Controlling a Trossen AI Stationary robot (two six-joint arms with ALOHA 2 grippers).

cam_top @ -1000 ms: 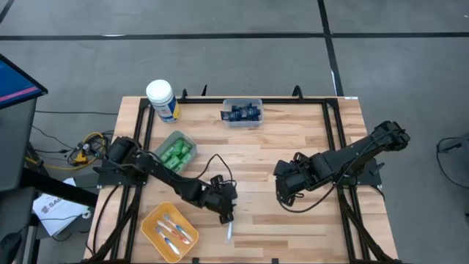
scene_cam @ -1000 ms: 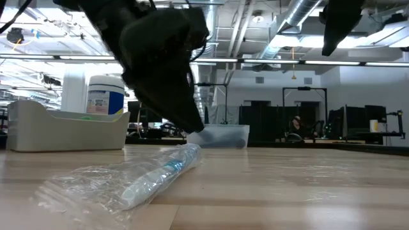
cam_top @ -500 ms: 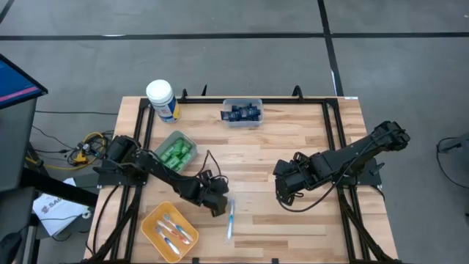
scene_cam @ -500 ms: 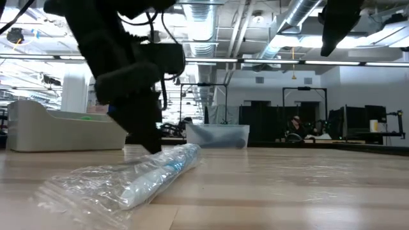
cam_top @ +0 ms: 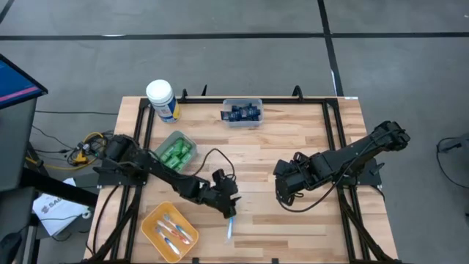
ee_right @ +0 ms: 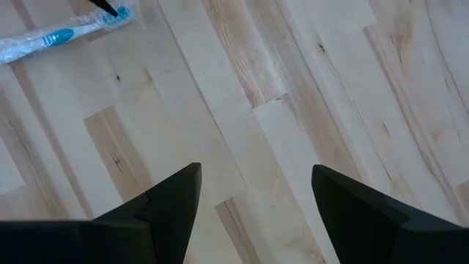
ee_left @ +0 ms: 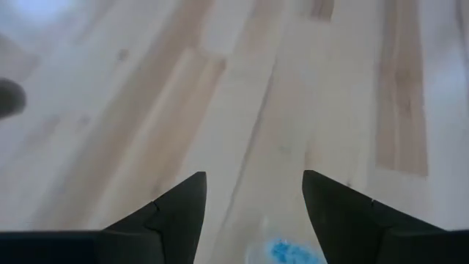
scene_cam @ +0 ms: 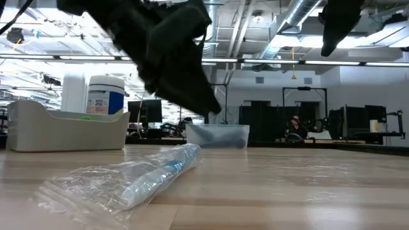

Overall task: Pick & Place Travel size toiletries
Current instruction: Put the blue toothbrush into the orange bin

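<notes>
A slim white-blue toothbrush in a clear wrapper [cam_top: 229, 229] lies flat on the wooden table near its front edge. It also shows in the low view [scene_cam: 147, 182] and in the right wrist view [ee_right: 66, 33]. My left gripper [cam_top: 230, 213] hangs open above the toothbrush's far end, slanting down and clear of it [scene_cam: 214, 108]. In the left wrist view a blue patch of the toothbrush [ee_left: 289, 251] shows between the open fingers [ee_left: 253, 198]. My right gripper [cam_top: 282, 194] waits open over bare table at centre right [ee_right: 253, 191].
A yellow bin [cam_top: 150, 227] with toothbrushes stands at the front left. A grey bin [cam_top: 189, 142] of green bottles is at mid left. A clear bin [cam_top: 227, 117] of navy tubes and a white canister [cam_top: 161, 99] stand at the back.
My left gripper drew back toward the table's left edge, off the toothbrush. It then swung back to the right over the toothbrush's far end, higher than before and tipped less steeply. The toothbrush has lain still. Its fingers have stayed open.
</notes>
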